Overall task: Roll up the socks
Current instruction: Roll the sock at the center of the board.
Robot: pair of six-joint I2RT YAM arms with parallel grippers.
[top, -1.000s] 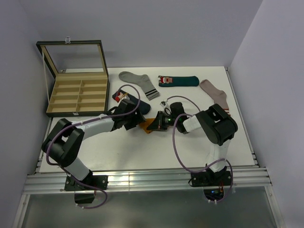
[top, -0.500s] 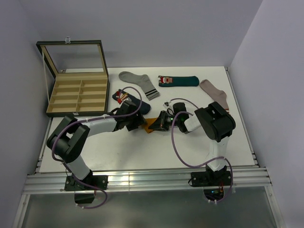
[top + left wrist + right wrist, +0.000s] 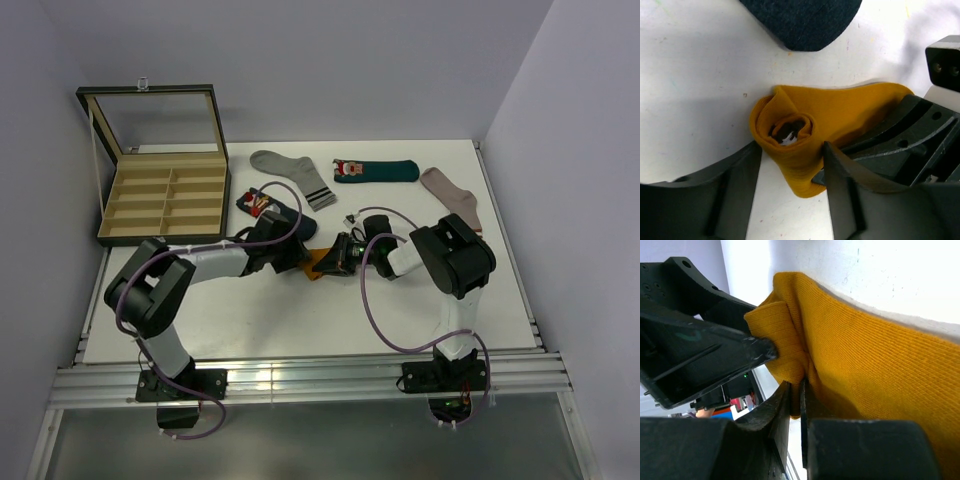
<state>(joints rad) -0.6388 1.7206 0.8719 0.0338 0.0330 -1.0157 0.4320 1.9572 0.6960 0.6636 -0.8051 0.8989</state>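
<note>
The mustard-orange sock [image 3: 321, 262] lies at the table's middle, one end curled into a loose roll [image 3: 790, 132]. My left gripper [image 3: 299, 256] straddles that roll, its fingertips [image 3: 756, 150] pressed against both sides. My right gripper [image 3: 344, 255] comes in from the right with jaws nearly closed on a fold of the same sock [image 3: 805, 367]. The navy sock [image 3: 272, 211] lies just behind the left gripper, its toe visible in the left wrist view [image 3: 801, 20]. The dark teal sock [image 3: 376, 170] lies flat at the back.
A grey striped sock [image 3: 292, 172] lies at the back middle and a pinkish-beige sock [image 3: 452, 198] at the back right. An open wooden compartment box [image 3: 162, 196] stands at the back left.
The left arm has swung its elbow in and the gripper has moved slightly right onto the sock. The right gripper has shifted slightly. The mustard sock looks more bunched.
</note>
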